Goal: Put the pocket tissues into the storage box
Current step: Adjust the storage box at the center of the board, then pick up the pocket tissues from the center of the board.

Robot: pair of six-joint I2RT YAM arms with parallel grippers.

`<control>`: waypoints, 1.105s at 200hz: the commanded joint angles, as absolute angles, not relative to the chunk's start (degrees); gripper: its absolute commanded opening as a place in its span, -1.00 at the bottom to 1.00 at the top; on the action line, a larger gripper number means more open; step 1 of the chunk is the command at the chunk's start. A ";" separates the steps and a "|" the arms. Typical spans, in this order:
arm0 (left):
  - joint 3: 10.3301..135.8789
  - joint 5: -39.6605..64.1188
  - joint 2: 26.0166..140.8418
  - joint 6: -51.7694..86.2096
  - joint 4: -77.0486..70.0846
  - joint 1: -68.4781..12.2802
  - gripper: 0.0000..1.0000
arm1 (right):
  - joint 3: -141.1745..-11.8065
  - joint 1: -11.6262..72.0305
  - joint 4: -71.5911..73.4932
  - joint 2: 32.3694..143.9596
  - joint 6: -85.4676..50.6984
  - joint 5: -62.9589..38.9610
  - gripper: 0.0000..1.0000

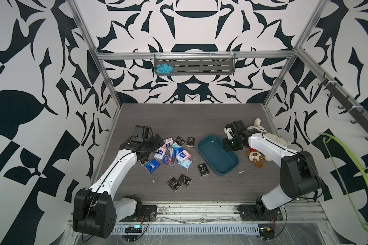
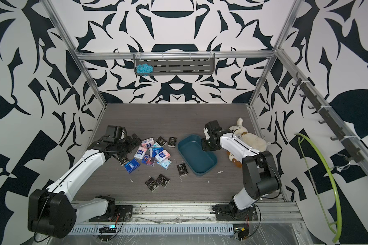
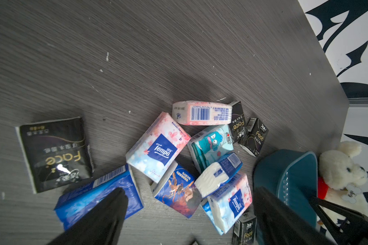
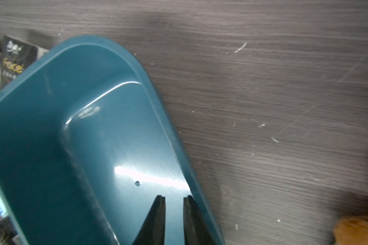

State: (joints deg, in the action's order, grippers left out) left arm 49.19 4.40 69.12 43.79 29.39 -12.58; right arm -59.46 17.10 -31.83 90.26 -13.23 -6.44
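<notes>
Pocket tissues (image 1: 182,156) lie left of the storage box (image 1: 217,158), plush toys (image 1: 255,157) right.

Inside a robotics lab's test cell: an aluminium frame (image 1: 125,56) boxes in a grey wood-grain tabletop (image 1: 189,118). Walls (image 1: 189,25) printed in a bold black-and-white pattern close three sides. A left robot arm (image 1: 115,167) and a right robot arm (image 1: 268,146) are bolted to a metal rail (image 1: 200,212) along the front, their wiring exposed.

Right wrist view's edge cuts off the storage box (image 4: 40,137).
</notes>
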 commanded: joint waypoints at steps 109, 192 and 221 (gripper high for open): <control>47.50 5.54 68.19 47.90 28.34 -13.95 0.98 | -54.18 27.07 -31.26 86.61 -25.72 0.22 -0.47; 48.41 5.19 65.30 48.34 31.41 -14.24 0.98 | -71.43 37.57 -35.03 96.71 -28.82 3.51 -0.30; 46.54 4.76 62.92 48.39 32.23 -14.29 0.98 | -74.06 41.44 -37.08 96.17 -31.04 2.91 -0.09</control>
